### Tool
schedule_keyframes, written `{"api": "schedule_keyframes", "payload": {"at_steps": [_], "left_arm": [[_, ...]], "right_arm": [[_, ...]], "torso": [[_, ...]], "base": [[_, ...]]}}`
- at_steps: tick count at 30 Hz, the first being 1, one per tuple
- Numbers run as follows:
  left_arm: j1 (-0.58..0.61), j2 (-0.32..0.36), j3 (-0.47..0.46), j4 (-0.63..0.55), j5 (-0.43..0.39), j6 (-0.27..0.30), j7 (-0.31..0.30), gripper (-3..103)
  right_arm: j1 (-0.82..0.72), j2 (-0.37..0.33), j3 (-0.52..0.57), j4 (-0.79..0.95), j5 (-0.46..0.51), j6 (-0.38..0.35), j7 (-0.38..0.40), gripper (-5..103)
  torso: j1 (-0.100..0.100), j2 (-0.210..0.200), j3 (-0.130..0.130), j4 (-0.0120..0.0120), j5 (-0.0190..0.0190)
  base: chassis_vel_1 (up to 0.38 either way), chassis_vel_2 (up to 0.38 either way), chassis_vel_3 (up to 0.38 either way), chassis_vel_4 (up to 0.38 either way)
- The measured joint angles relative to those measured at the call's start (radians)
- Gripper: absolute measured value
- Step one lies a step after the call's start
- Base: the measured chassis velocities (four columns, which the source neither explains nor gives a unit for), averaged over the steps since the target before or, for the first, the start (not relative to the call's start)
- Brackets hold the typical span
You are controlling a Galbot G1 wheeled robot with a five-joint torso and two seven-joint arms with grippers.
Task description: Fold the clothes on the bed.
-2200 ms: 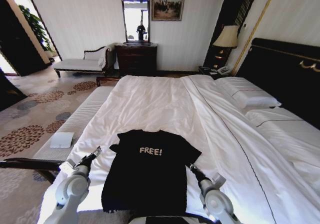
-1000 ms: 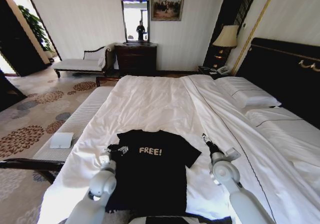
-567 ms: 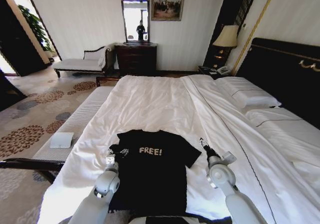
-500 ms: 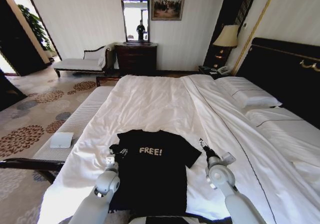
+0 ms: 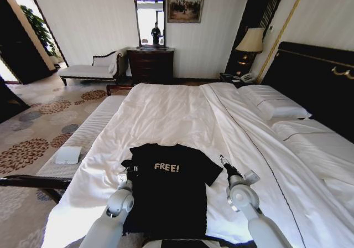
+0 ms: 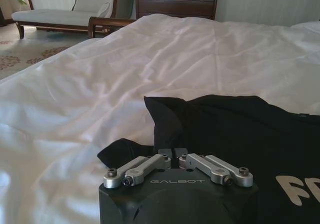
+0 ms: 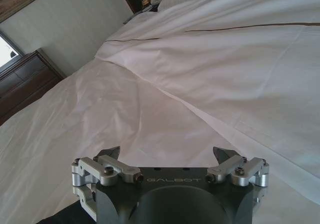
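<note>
The clothes [image 5: 168,195], a black T-shirt with white "FREE!" lettering, lie flat near the foot of the bed [image 5: 182,109]. My left gripper [image 5: 129,169] sits at the shirt's left sleeve. In the left wrist view the left gripper [image 6: 174,153] has its fingers together, with black cloth [image 6: 210,124] bunched around them. My right gripper [image 5: 223,161] hovers just off the right sleeve, over the white duvet. In the right wrist view the right gripper [image 7: 166,156] stands open, its fingers [image 7: 111,155] wide apart and nothing between them. A corner of the black shirt [image 7: 60,217] shows beside it.
A long white bench [image 5: 91,132] runs along the bed's left side with a small white item [image 5: 68,155] on it. Pillows [image 5: 276,105] and a dark headboard [image 5: 315,76] are at the right. A chaise [image 5: 88,70], a dresser [image 5: 150,64] and a lamp [image 5: 250,40] stand beyond.
The left arm has moved inward to the shirt's left sleeve, and the right arm up and forward beside the right sleeve. In the last half second the right gripper edged slightly toward the right sleeve; the left stays at the left sleeve.
</note>
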Motion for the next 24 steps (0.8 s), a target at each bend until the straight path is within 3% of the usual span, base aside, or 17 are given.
{"api": "schedule_keyframes", "payload": {"at_steps": [2,13,24], "left_arm": [[-0.001,0.005,-0.017,-0.005,-0.013,0.0,0.0,1],[-0.06,0.03,-0.123,0.016,-0.09,0.002,0.0,0],[-0.175,0.042,-0.181,0.169,-0.154,0.008,0.0,0]], "right_arm": [[-0.004,0.003,0.0,0.001,-0.006,0.0,0.0,100],[-0.003,0.016,-0.007,0.003,-0.019,0.001,0.0,100],[0.011,0.007,-0.008,0.005,-0.017,0.001,0.002,100]], "torso": [[0.0,0.0,0.0,0.0,0.0],[0.0,0.0,0.0,0.0,0.0],[0.0,0.0,0.0,0.0001,-0.0001]], "base": [[0.0,0.0,0.0,0.0],[0.0,0.0,0.0,0.0],[0.0,0.0,0.0,0.0]]}}
